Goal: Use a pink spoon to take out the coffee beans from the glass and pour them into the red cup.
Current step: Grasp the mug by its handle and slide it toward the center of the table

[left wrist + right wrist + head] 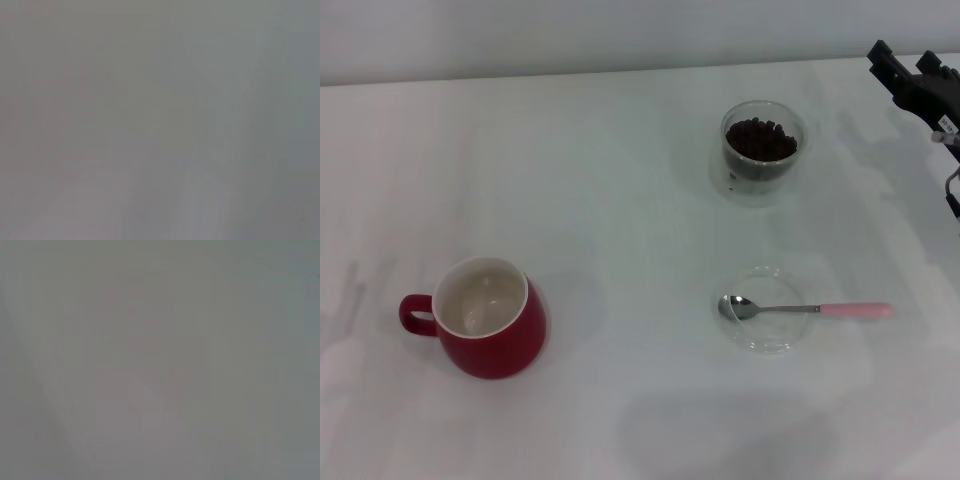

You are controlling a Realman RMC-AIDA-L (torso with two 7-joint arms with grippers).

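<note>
Glossy rounded red cup (pixel 495 325), thick clear glass (pixel 762 152), right claw (pixel 920 85) open

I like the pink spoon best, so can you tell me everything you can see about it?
The pink spoon is a small teaspoon with a shiny silver metal bowl and neck and a pale pink handle. It lies flat, bowl up, with the bowl resting on a clear round saucer and the handle sticking out past the rim toward the robot's right. It looks empty, with no beans in it. Nothing holds it. It sits nearer the robot than the glass of coffee beans, and well to the right of the red cup.
</note>
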